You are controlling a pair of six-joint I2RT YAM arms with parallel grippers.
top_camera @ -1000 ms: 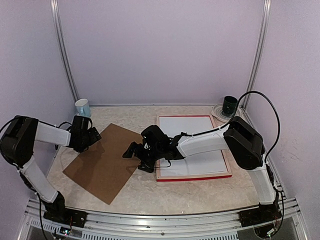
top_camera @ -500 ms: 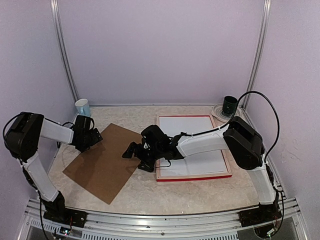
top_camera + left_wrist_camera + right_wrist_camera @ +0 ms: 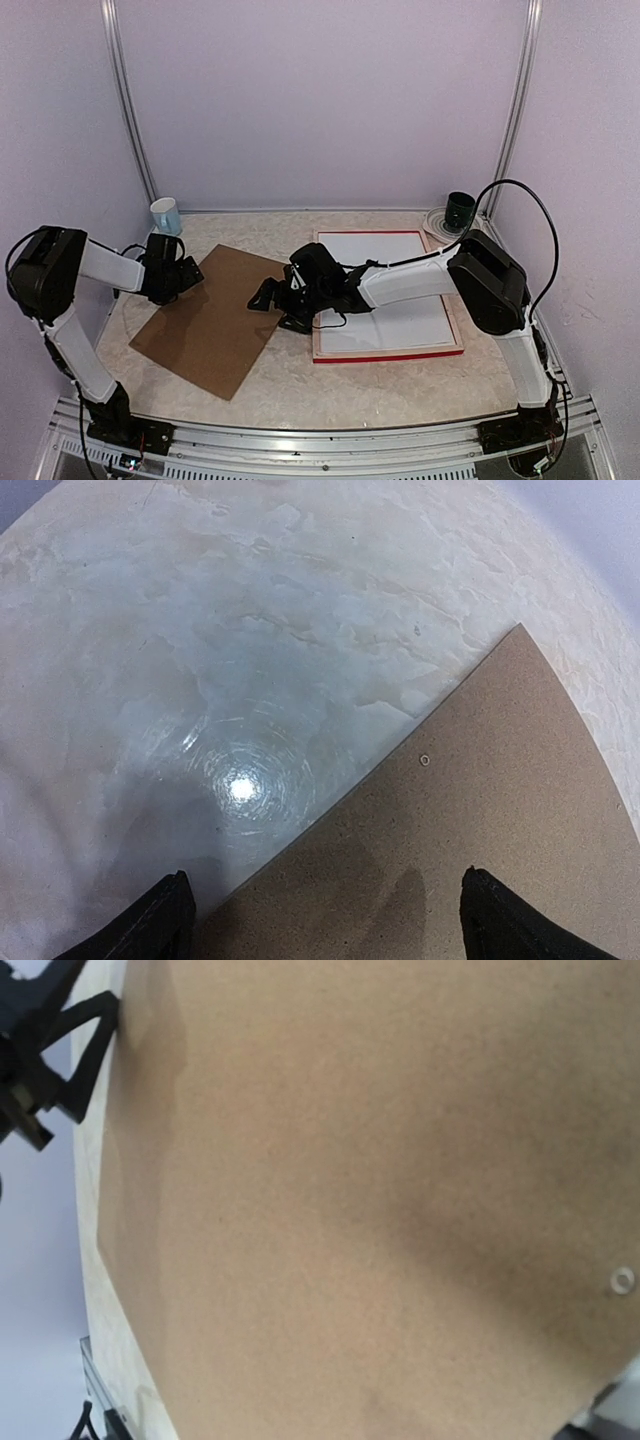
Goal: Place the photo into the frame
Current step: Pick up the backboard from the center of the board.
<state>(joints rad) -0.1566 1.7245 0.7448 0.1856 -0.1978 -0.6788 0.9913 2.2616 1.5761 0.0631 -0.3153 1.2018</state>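
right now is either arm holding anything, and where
nothing: left jaws open over the board near its far corner, right jaws open at its right side

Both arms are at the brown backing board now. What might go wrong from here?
The thin brown backing board lies flat, so the open left gripper at its far-left edge may just push it instead of gripping. The right gripper is open at the right corner; uneven pulls might twist the board. The right arm crosses the red rectangular frame and may nudge it.
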